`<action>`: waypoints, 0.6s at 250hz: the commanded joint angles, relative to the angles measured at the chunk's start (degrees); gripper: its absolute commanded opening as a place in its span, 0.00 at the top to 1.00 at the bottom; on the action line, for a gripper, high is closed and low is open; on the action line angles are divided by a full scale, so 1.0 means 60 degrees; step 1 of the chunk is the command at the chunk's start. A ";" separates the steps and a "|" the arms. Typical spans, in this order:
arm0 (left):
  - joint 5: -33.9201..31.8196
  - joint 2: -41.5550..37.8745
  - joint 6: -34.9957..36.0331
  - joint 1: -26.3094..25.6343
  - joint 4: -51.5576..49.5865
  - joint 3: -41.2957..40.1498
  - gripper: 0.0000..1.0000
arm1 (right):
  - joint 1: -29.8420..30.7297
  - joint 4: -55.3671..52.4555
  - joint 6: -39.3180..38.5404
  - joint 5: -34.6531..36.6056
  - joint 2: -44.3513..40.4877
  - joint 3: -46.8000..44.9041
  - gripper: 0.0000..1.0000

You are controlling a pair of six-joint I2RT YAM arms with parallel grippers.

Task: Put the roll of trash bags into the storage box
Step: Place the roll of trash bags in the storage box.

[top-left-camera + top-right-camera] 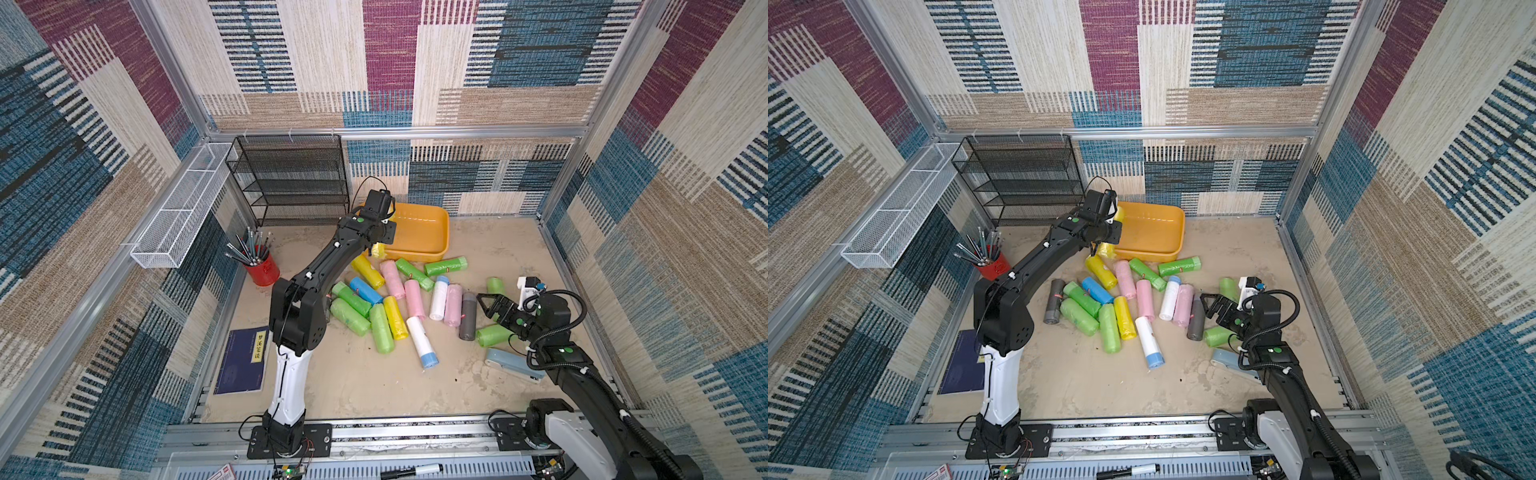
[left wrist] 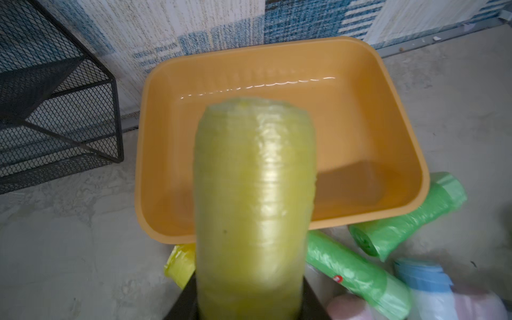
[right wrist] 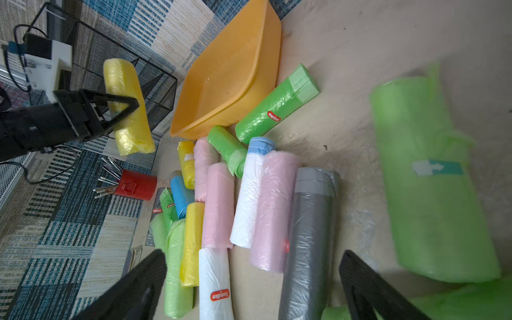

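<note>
**Placing step.** The storage box (image 1: 417, 227) stands empty beside the black mesh rack (image 1: 291, 183). The yellow roll (image 2: 255, 207) hangs raised at the box's near corner, pinched about mid-length by the left gripper (image 3: 130, 106). The right gripper (image 1: 487, 308) hovers above the loose rolls (image 1: 395, 299), jaws spread wide and holding nothing. The best course is probably to carry the roll on over the box's open floor and lower it below the rim. Releasing only then keeps it from striking the rim and tumbling out. The roll is a stubby cylinder of translucent yellow film, tightly wound, glossy and faintly ridged.
</note>
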 commanded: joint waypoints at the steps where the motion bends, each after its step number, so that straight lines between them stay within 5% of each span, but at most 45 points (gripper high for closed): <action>1: -0.0574 0.0705 0.0623 0.0180 -0.0040 0.0917 0.73 | 0.0005 -0.0087 0.0009 0.0274 -0.0429 -0.0162 0.01; 150: -0.0500 0.3192 0.1231 0.0899 -0.0135 0.3535 0.73 | 0.0007 0.0027 0.0442 0.0128 -0.1096 -0.0973 0.01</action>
